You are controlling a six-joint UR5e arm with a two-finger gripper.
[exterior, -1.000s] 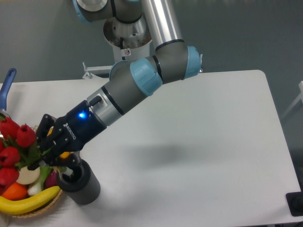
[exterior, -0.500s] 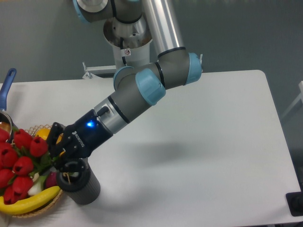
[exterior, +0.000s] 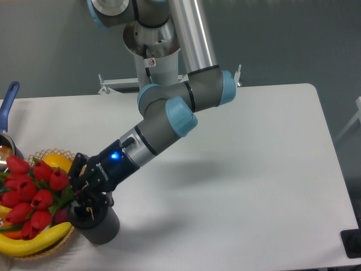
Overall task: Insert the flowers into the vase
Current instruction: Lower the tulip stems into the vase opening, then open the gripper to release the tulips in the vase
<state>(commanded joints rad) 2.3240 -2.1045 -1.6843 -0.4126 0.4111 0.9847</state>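
Jaws: the gripper (exterior: 79, 195) sits at the lower left of the frame, its black jaws closed around the green stems of the flowers (exterior: 35, 191); the stem ends are hidden behind the jaws.
Flowers: a bunch of red tulip buds spreading out to the left of the gripper, heads tilted toward the left edge, hanging over the wicker basket (exterior: 45, 247).
Vase: the dark grey vase (exterior: 98, 222) stands upright on the worktop at the lower left, directly under and just right of the gripper; the gripper overlaps its rim, so whether the stems reach into the bore cannot be told.
Arm: the arm (exterior: 169, 110), grey with light blue joints, slopes down from the upper centre to the lower left, a blue light glowing near the wrist.
Basket: holds a banana (exterior: 34, 241) along its front rim, something orange and a yellow fruit behind the buds.
Pot: a blue handle (exterior: 8, 99) shows at the left edge.
Worktop: the white worktop (exterior: 254, 169) fills most of the frame, with the arm's soft shadow at centre.
Room: a dark grey wall behind.
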